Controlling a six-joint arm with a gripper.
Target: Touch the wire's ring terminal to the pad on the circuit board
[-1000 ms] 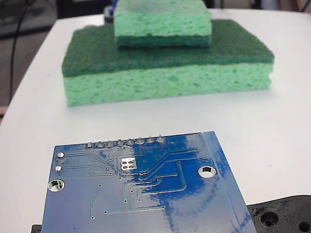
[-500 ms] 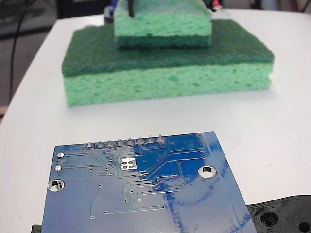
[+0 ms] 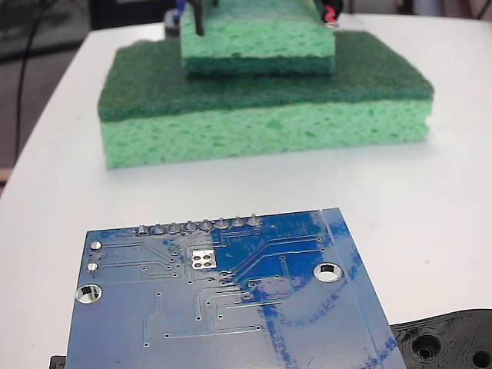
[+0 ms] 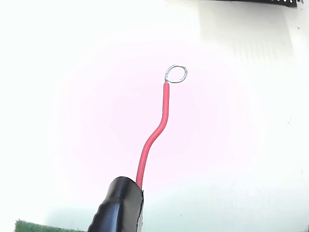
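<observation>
We are carrying the wire [image 4: 153, 133], the tool [image 4: 118, 205] clamped on it, and its bend is risking the ring terminal [image 4: 175, 74] missing the circuit board [image 3: 231, 300].

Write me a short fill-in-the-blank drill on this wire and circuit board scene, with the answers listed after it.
1. The wire has insulation coloured ____.
2. The wire ends in a small metal ____, which in the wrist view hangs over plain white surface and touches nothing.
3. In the fixed view, the circuit board is glossy ____ with a row of solder points along its far edge.
4. Behind the board, the small sponge lies ____ the large sponge.

Missing words: red; ring; blue; on top of
</observation>
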